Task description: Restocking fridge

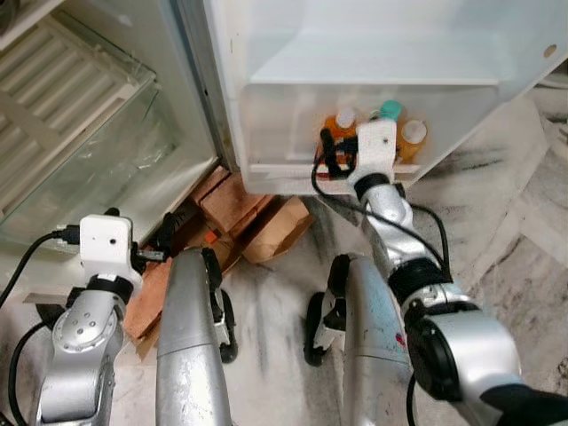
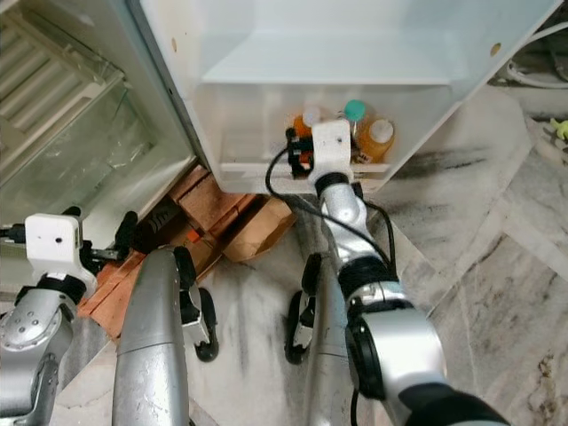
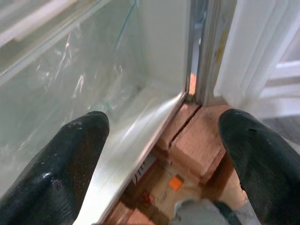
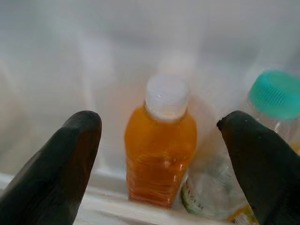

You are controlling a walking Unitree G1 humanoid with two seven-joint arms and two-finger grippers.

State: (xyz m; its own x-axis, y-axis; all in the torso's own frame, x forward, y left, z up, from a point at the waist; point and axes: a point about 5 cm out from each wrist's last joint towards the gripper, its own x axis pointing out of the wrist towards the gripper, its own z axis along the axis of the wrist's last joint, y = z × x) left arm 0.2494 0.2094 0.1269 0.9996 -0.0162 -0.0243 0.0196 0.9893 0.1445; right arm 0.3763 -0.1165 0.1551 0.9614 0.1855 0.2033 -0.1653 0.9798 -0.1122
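Note:
The open fridge door has a low white bin holding three bottles. An orange juice bottle with a white cap stands near the bin's middle, a clear bottle with a teal cap beside it, and a second orange bottle further right. My right gripper is open at the bin, one finger on each side of the first orange bottle without touching it. Low on the left, my left gripper is open and empty in front of the fridge's bottom corner.
A clear crisper drawer fills the fridge's lower compartment. Red bricks and brown cardboard lie under the fridge by the door hinge. An empty door shelf sits above the bin. My legs stand on marble floor.

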